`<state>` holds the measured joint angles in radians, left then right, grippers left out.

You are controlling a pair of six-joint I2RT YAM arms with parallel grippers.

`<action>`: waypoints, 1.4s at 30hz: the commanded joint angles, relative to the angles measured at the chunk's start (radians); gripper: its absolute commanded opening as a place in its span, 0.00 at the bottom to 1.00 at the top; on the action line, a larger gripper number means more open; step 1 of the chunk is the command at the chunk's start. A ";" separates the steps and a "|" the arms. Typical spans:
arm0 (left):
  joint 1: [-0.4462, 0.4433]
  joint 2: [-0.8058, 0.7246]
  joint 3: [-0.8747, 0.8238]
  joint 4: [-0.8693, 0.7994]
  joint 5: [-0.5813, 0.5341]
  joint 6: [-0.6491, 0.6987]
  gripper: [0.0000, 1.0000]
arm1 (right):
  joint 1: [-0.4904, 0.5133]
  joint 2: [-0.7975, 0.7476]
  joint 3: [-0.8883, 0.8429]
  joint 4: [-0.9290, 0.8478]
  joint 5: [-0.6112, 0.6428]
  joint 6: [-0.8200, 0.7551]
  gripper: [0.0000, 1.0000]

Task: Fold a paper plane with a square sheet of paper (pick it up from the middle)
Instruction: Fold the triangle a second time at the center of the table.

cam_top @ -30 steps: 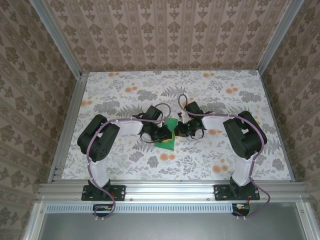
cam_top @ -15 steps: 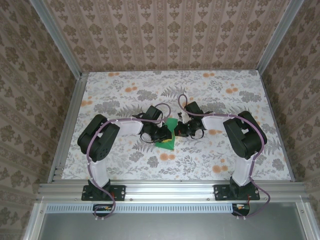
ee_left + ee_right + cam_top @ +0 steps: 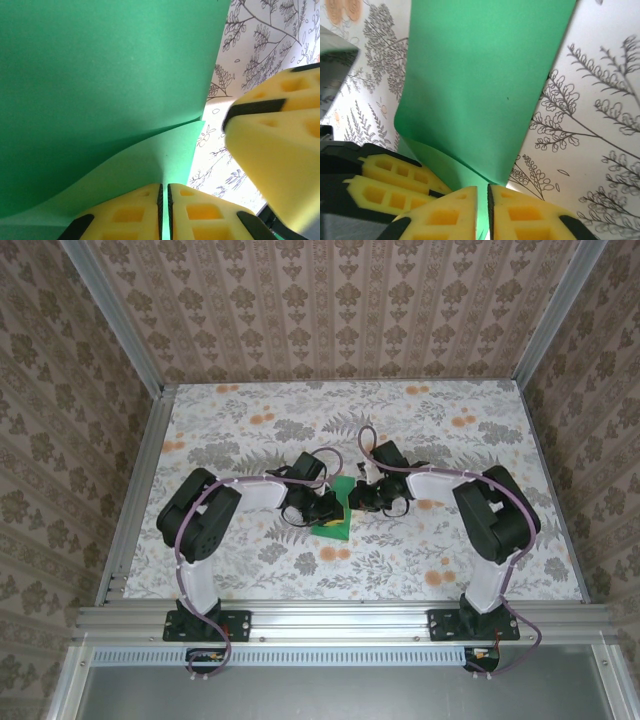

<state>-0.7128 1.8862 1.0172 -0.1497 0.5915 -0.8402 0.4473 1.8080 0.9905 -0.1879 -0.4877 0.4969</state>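
From where I stand, the half-folded green paper plane [image 3: 336, 522] is a little below the centre of the top view. It rests on the flowered desk [image 3: 460, 430], and both arms bend inward to it. The left pincer [image 3: 322, 508] reaches it from the left and the right pincer [image 3: 363, 498] from the right, so the two stand just beside each other.

In the left wrist view the yellow pads are pressed almost together at the bottom edge, with a thin line of green between them. This pincer is slightly open and rests on the paper. Above it one layer curves upward like a loose flap and is not yet flat. In the right wrist view the pads also stand close, with the paper's edge in the narrow slit, but I judge that this pincer is opening and does not grip.

I think the danger is in two pincers working so close over one small piece. If the arms drag on it, the sheet can tear at the fold. If the left pincer lifts away, the curved flap can spring back and the crease will be lost. The foam pads are also near enough to hit each other.
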 commanded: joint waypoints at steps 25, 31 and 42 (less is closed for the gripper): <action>-0.007 0.039 0.031 -0.042 0.011 0.030 0.11 | 0.025 0.061 0.016 -0.024 -0.041 0.014 0.10; -0.008 0.036 0.035 -0.044 0.013 0.030 0.11 | 0.027 0.072 0.029 -0.080 0.023 -0.003 0.10; 0.024 -0.070 0.037 -0.073 -0.036 0.047 0.17 | 0.031 0.108 0.050 -0.192 0.165 -0.037 0.09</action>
<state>-0.7067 1.8690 1.0378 -0.1886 0.5835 -0.8284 0.4812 1.8713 1.0451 -0.2844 -0.4400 0.4828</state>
